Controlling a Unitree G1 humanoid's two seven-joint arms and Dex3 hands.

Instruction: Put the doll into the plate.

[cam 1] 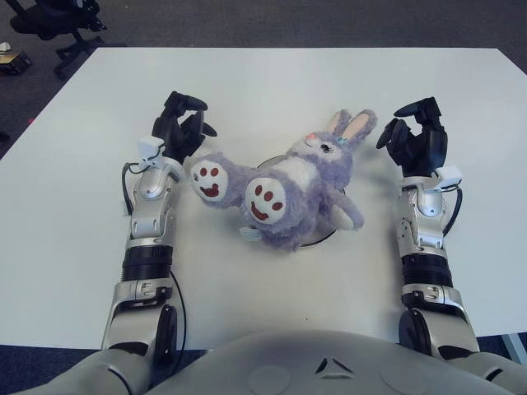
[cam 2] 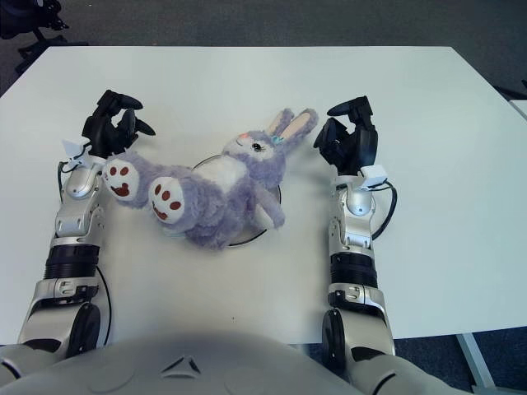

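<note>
A purple plush rabbit doll [cam 1: 288, 189] lies on its back across a dark-rimmed plate [cam 1: 325, 236] in the middle of the white table; the plate is mostly hidden under it. Its feet with brown paw pads point toward me and to the left, its ears to the far right. My left hand [cam 1: 183, 123] shows just left of the doll's left foot, fingers mostly curled, holding nothing. On the other side, my right hand [cam 1: 416, 132] shows right of the doll's ears, apart from them, fingers relaxed and holding nothing.
The white table [cam 1: 272, 82] stretches far behind the doll. Beyond the far left corner, on dark carpet, stands a black office chair [cam 1: 58, 20]. A small box [cam 1: 12, 60] lies on the floor at the left edge.
</note>
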